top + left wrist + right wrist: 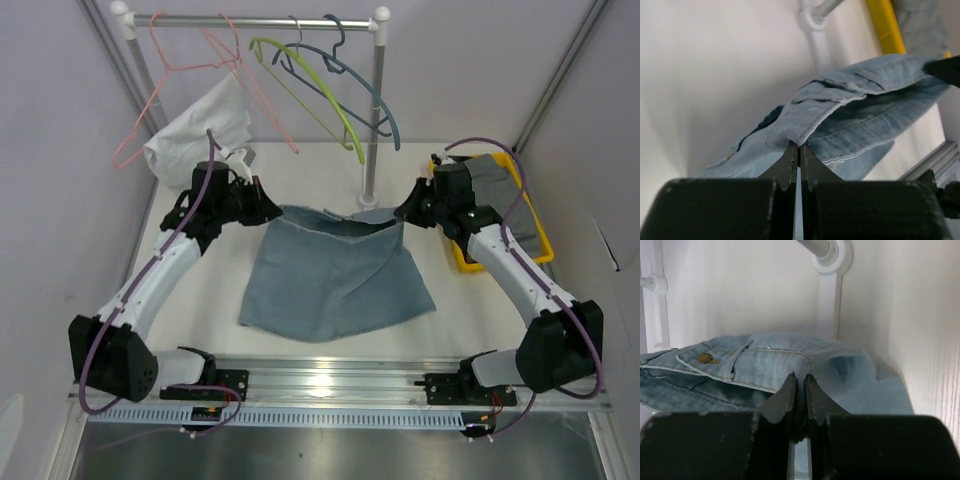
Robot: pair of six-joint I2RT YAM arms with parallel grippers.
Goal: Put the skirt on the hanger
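Observation:
A light blue denim skirt (335,275) lies on the table, its waistband raised and stretched between my two grippers. The left gripper (272,210) is shut on the waistband's left end; in the left wrist view its tips (799,148) pinch the ribbed edge of the skirt (865,100). The right gripper (405,212) is shut on the right end, and the right wrist view shows its tips (799,380) biting a fold of the skirt (765,362) beside a brass button. A pink hanger (170,70), a green hanger (300,85) and a blue hanger (350,80) hang on the rail behind.
A white garment (200,125) hangs at the back left, just behind my left arm. The rack's upright post (375,120) stands right behind the skirt's waistband. At the right, a yellow tray (540,245) holds grey cloth (495,180). A metal rail runs along the near edge.

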